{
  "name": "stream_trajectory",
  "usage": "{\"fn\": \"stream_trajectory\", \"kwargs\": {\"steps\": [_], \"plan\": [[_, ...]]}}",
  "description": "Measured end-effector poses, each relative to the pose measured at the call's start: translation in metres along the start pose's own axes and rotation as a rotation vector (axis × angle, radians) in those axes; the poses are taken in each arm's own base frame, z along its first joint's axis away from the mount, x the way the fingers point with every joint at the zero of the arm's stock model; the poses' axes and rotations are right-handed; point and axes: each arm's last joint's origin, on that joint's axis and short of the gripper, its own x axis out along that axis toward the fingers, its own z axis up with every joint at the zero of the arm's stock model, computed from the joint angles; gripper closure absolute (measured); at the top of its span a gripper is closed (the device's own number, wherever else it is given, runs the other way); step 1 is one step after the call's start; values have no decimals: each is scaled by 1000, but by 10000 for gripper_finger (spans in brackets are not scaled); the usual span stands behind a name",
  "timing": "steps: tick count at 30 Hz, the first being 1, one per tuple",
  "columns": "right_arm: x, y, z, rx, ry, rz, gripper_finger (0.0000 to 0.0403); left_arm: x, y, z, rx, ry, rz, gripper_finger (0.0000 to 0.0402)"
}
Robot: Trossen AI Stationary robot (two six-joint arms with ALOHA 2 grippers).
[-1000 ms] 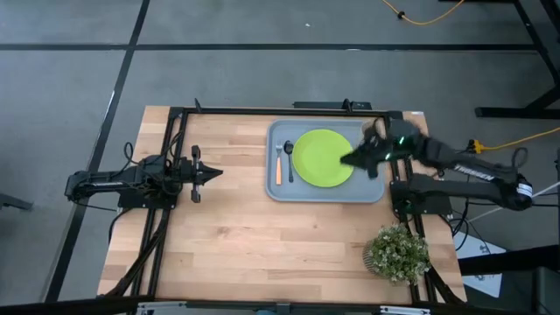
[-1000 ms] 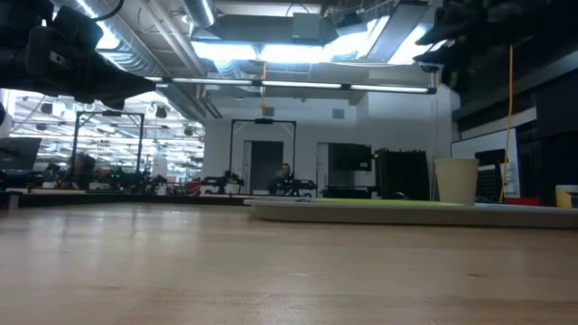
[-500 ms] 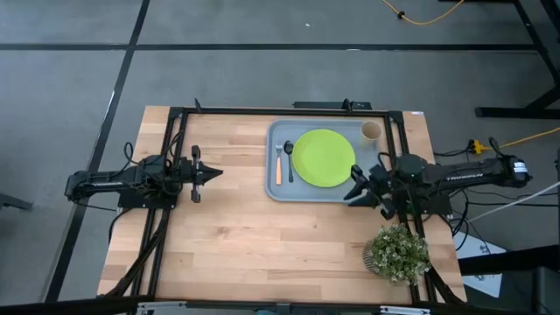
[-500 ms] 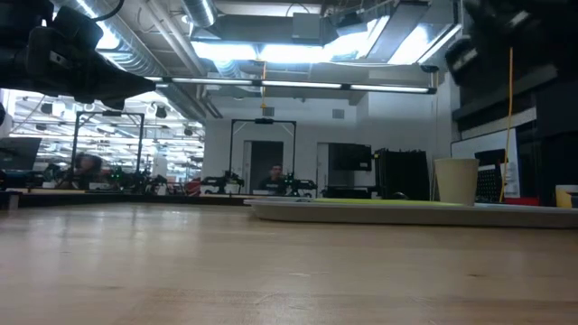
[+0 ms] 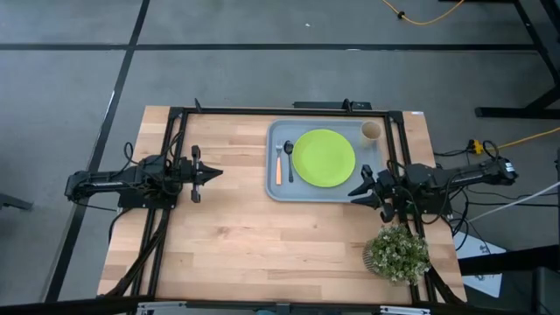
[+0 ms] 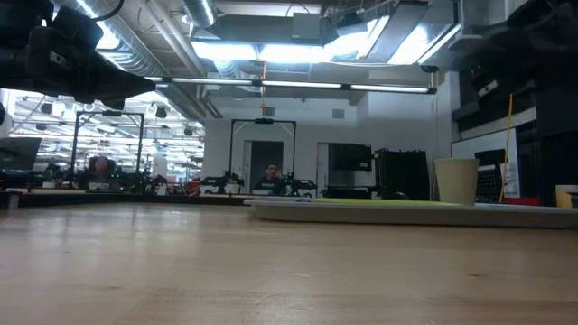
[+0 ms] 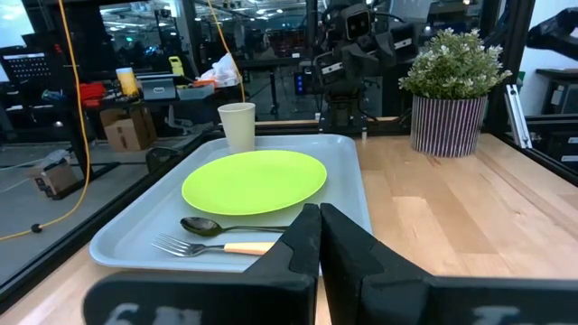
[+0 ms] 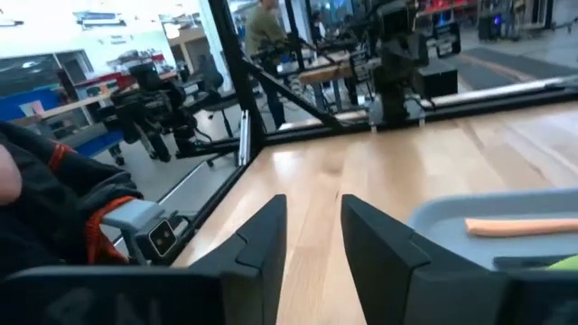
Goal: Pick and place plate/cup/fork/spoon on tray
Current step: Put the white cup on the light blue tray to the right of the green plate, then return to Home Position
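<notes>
The grey-blue tray lies at the table's far right. On it rest the lime-green plate, the tan cup upright in the far right corner, and the orange-handled fork beside the dark spoon along its left side. My right gripper is open and empty, at the tray's near right corner. My left gripper is shut and empty at the table's left, pointing at the tray.
A bushy potted plant stands at the near right corner, close to my right arm. Black frame bars run along the table's far, left and right sides. Bare wood lies between my left gripper and the tray and across the near half.
My right gripper has drawn back from above the tray's right part, near the cup, toward the table's near and right edges, and now sits at the tray's near right corner. The cup stays on the tray, in plain view now.
</notes>
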Motion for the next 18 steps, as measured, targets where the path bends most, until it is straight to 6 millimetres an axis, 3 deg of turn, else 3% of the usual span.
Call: {"fn": "stream_trajectory", "kwargs": {"steps": [6,11,18], "plan": [[-7,-2,-12,-59,-47,12,291,0,0,0,0,0,0,401],[-13,0,-6,-109,-116,25,291,0,0,0,0,0,0,401],[-18,-3,-15,-127,-45,-23,291,0,0,0,0,0,0,401]]}}
